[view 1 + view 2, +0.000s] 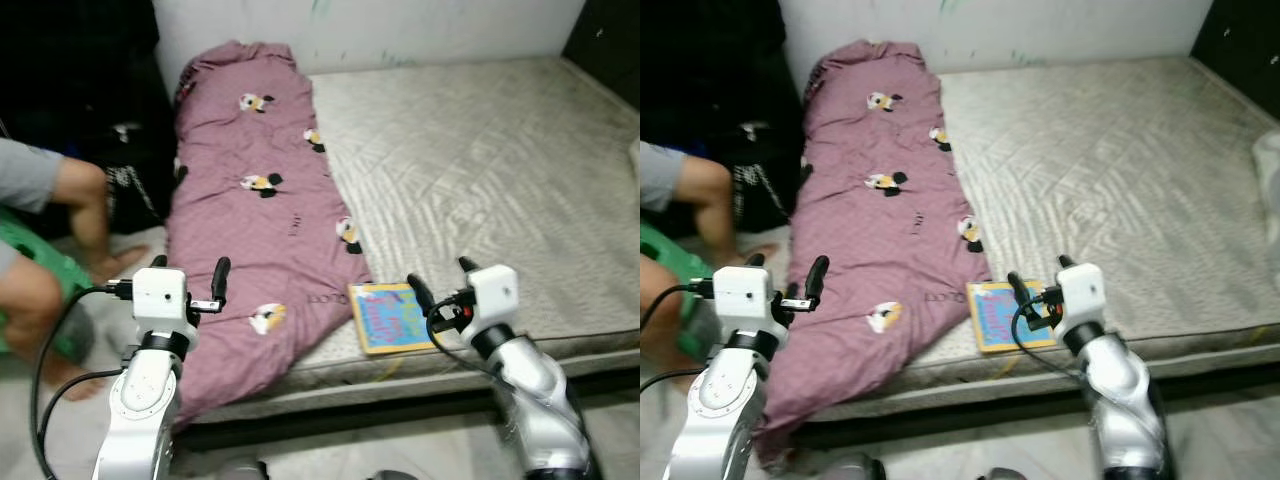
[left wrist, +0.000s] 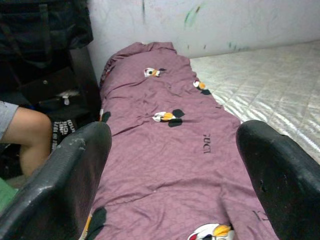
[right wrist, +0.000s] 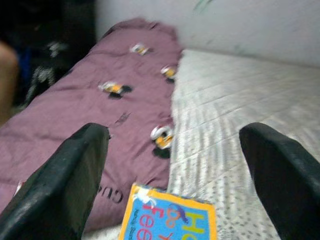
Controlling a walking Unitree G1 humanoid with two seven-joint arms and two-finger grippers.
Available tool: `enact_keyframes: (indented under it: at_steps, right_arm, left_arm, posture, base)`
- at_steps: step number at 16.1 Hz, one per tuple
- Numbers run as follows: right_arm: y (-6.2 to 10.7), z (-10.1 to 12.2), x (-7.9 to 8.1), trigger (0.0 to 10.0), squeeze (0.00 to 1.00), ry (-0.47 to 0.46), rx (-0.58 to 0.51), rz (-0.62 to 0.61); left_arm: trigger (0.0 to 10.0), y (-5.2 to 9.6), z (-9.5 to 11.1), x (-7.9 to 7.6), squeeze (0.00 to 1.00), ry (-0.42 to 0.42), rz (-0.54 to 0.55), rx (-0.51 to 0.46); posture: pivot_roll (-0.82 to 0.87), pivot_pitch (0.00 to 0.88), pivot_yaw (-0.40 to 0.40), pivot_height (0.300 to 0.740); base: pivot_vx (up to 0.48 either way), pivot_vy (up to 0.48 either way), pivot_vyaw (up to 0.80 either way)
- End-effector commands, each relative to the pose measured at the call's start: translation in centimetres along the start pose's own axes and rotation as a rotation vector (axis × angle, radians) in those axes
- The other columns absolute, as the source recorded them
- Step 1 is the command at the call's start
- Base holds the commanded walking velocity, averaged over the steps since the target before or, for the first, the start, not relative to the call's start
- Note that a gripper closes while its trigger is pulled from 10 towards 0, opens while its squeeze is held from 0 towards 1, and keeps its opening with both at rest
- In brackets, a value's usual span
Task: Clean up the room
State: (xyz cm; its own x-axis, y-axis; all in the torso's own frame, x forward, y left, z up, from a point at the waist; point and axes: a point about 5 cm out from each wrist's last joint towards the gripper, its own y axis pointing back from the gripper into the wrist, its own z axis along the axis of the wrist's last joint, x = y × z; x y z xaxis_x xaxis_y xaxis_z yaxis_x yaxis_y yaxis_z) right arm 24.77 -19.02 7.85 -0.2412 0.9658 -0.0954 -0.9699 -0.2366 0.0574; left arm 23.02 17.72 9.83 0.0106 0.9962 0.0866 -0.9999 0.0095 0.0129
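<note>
A purple blanket (image 1: 255, 190) with small cartoon prints lies along the left side of a bare grey mattress (image 1: 480, 160), its near end hanging over the front edge. A colourful picture book (image 1: 390, 317) lies flat at the mattress's front edge, just right of the blanket. My left gripper (image 1: 190, 280) is open, held above the blanket's near left corner. My right gripper (image 1: 440, 282) is open too, hovering just right of the book, which shows below its fingers (image 3: 80, 175) in the right wrist view. Neither holds anything.
A person sits on a green stool at the left, two bare legs close to my left arm. Dark bags (image 1: 120, 110) fill the corner behind them. A white wall (image 1: 400, 30) backs the mattress. Pale floor (image 1: 420, 450) runs along the bed's front.
</note>
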Motion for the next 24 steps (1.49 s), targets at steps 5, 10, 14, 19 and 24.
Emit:
enact_keyframes:
  at_steps: [5, 10, 14, 19, 24]
  right_arm:
    - [-2.1, 2.5, 1.8, 10.0, 0.00, -0.036, -0.048, -0.105]
    - [-2.3, 2.8, 1.7, 10.0, 0.00, -0.065, -0.038, -0.147]
    - [-2.6, 3.0, 1.8, 10.0, 0.00, -0.044, -0.031, -0.127]
    - [-2.7, 3.0, 1.9, 10.0, 0.00, -0.033, -0.027, -0.114]
    - [-2.8, 3.0, 2.0, 10.0, 0.00, -0.016, -0.023, -0.097]
  left_arm:
    - [10.0, -0.3, 0.7, -0.1, 0.00, 0.016, 0.009, -0.019]
    - [10.0, -0.2, 0.7, -0.6, 0.00, 0.045, -0.006, -0.020]
    - [10.0, -0.3, 0.8, -0.8, 0.00, 0.052, -0.001, -0.022]
    - [10.0, -0.1, 0.6, -1.0, 0.00, 0.060, -0.003, -0.014]
    - [10.0, -0.1, 0.7, -1.1, 0.00, 0.062, -0.001, -0.014]
  posture:
    - [-0.07, 0.000, 0.022, 0.740]
    - [-0.07, 0.000, 0.014, 0.740]
    - [-0.07, 0.000, 0.008, 0.740]
    - [-0.07, 0.000, 0.006, 0.740]
    - [-0.07, 0.000, -0.002, 0.740]
  base:
    - [0.000, 0.000, -0.10]
    - [0.000, 0.000, -0.61]
    - [0.000, -0.361, 0.00]
    - [0.000, -0.355, 0.00]
    - [0.000, -0.302, 0.00]
